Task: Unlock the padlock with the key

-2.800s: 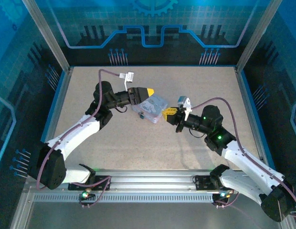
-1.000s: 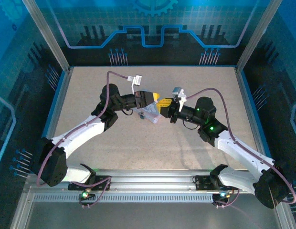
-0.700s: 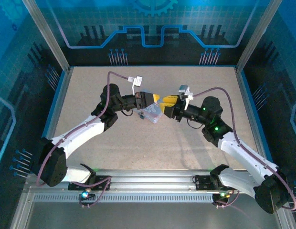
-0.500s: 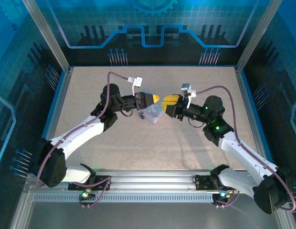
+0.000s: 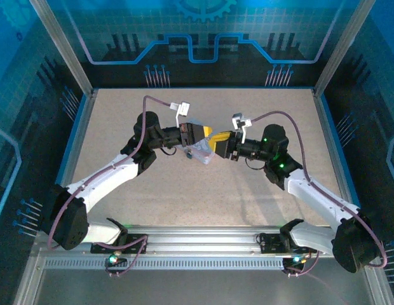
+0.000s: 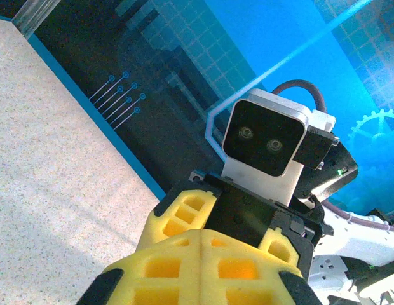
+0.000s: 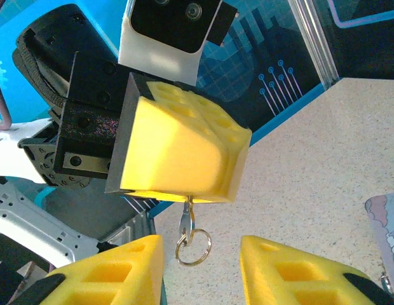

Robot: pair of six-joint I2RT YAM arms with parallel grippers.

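Over speckled table [image 7: 311, 146], pinching key [image 7: 186, 211] in left gripper [image 6: 202, 244], spreading right gripper [image 7: 200, 267] beneath, seemingly mid-handover with unlocking not begun.

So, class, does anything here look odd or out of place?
Yes: a small metal ring dangles in mid-air from the key, which is pinched in the shut left gripper. It hangs between the open fingers of the right gripper.
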